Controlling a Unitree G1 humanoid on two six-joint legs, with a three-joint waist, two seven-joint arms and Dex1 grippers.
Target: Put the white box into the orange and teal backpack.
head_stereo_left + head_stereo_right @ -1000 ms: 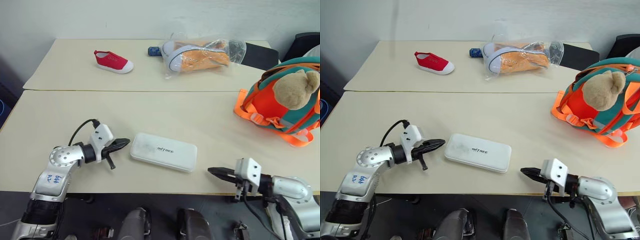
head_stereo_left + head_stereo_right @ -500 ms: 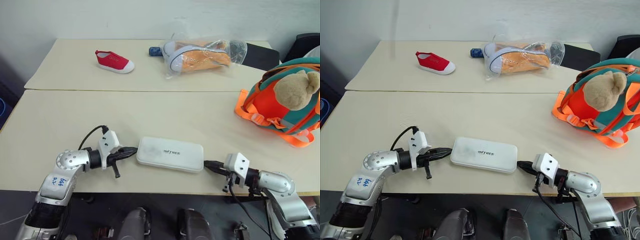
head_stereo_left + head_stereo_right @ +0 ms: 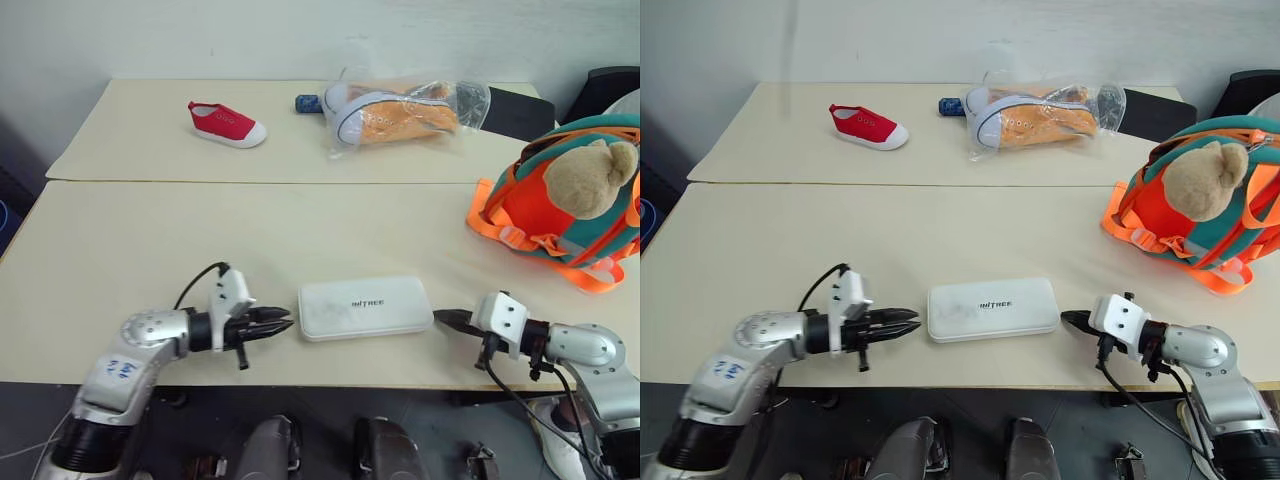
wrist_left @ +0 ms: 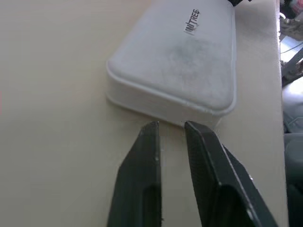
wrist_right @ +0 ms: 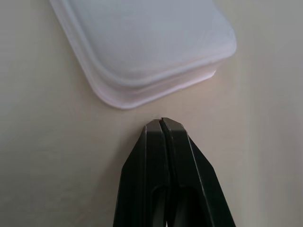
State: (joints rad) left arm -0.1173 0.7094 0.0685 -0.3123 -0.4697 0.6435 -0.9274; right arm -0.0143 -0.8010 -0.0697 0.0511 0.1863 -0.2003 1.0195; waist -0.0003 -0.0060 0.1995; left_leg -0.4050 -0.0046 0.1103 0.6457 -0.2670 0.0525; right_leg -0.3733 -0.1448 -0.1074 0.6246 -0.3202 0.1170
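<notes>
Low in the frame, the left tool [image 3: 283, 325] stood slightly parted and the right tool [image 3: 441, 317] pinched closed, each empty just beside the white box [image 3: 366, 307].

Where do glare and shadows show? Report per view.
Left eye view: glints on the plastic bag around the sneakers. Left wrist view: the white box casts a thin shadow along its near edge. Right wrist view: similar faint shadow under the box.
</notes>
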